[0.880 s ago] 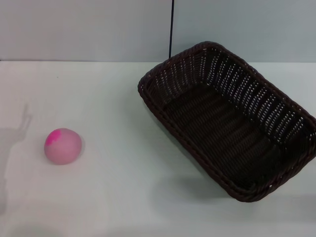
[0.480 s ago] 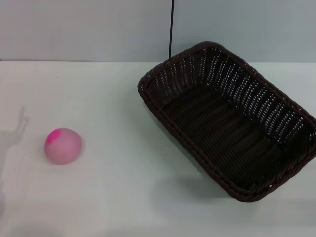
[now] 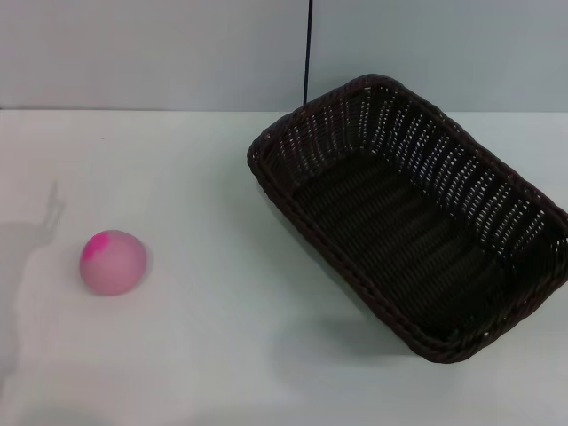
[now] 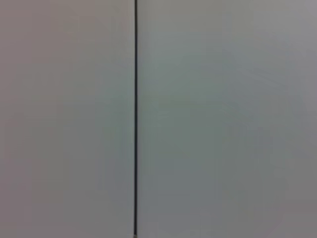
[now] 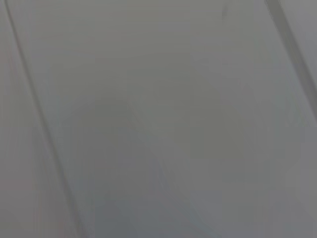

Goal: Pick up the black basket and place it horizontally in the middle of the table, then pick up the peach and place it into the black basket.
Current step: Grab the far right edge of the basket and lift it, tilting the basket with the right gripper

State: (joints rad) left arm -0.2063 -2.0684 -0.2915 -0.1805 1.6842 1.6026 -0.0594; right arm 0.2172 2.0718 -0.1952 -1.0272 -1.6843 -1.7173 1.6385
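Note:
The black basket lies on the white table at the right in the head view, turned diagonally, open side up and empty. The peach sits on the table at the left, pale pink with a magenta patch on its upper left side. It is well apart from the basket. Neither gripper shows in any view. Only a faint arm shadow falls on the table at the far left. Both wrist views show plain grey wall and none of the task's things.
A grey wall with a thin dark vertical seam stands behind the table's far edge. The seam also shows in the left wrist view. The basket's right corner reaches the picture's right edge.
The shadow at the table's far left has shifted slightly. The basket and the peach have not moved.

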